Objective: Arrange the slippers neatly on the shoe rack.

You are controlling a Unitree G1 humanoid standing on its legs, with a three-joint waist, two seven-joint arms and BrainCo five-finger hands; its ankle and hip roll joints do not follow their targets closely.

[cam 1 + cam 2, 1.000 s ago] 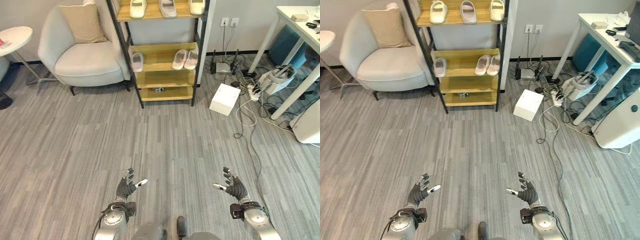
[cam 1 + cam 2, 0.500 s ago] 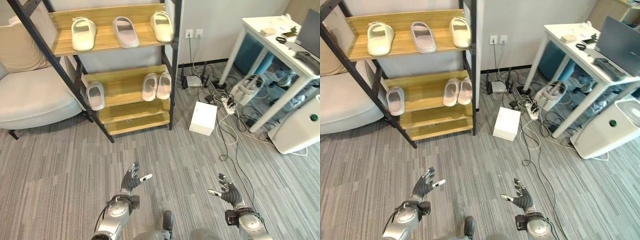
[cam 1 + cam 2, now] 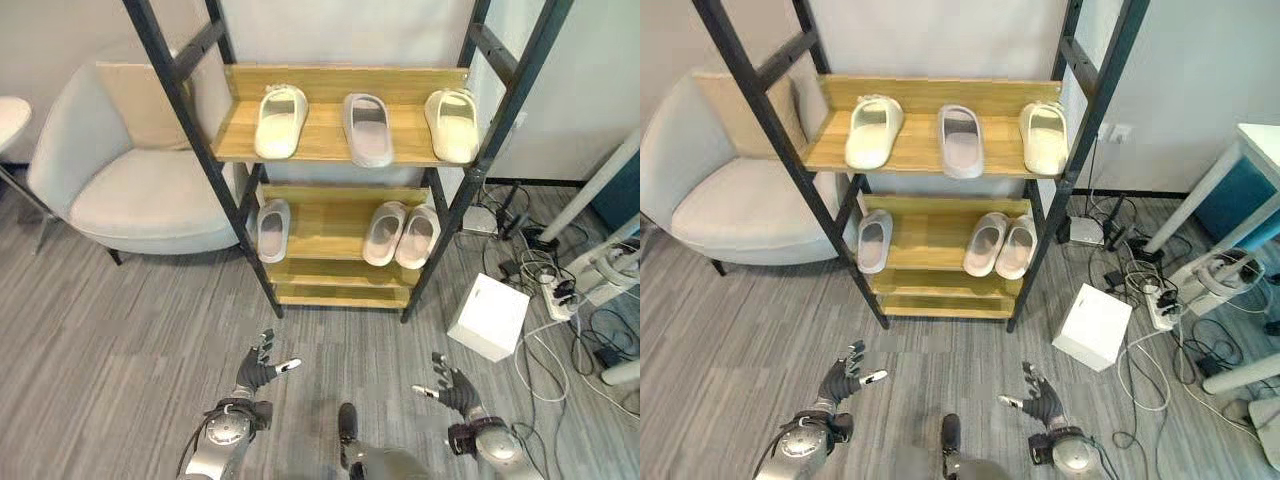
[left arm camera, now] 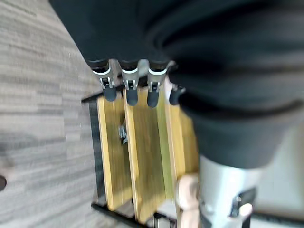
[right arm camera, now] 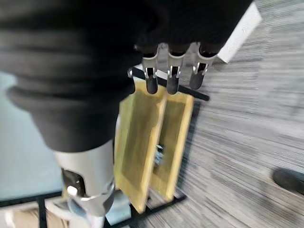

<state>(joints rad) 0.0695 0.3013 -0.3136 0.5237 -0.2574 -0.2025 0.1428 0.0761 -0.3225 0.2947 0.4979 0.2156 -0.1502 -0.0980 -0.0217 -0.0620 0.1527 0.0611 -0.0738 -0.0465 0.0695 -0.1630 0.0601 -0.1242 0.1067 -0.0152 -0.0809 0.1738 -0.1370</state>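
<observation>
The wooden shoe rack [image 3: 340, 145] with a black frame stands straight ahead. Its top shelf holds a cream slipper [image 3: 280, 108], a grey slipper [image 3: 368, 128] and another cream slipper [image 3: 452, 124], spaced apart. On the middle shelf a grey slipper [image 3: 272, 228] lies alone at the left, and a pale pair [image 3: 400, 235] lies side by side at the right. My left hand [image 3: 258, 372] and right hand [image 3: 448, 385] hover well above the floor in front of the rack, both open and empty. In the wrist views, straight fingers [image 4: 128, 90] [image 5: 171, 76] point at the lower shelves.
A pale armchair [image 3: 140, 190] with a cushion stands left of the rack. A white box [image 3: 488, 316] sits on the floor to the rack's right, with a power strip and cables [image 3: 570, 300] beyond it. A white table leg [image 3: 600, 190] rises at the far right.
The whole view has shifted: the rack now stands larger and centred, so the camera has come closer and turned toward it. Both hands stay open and empty.
</observation>
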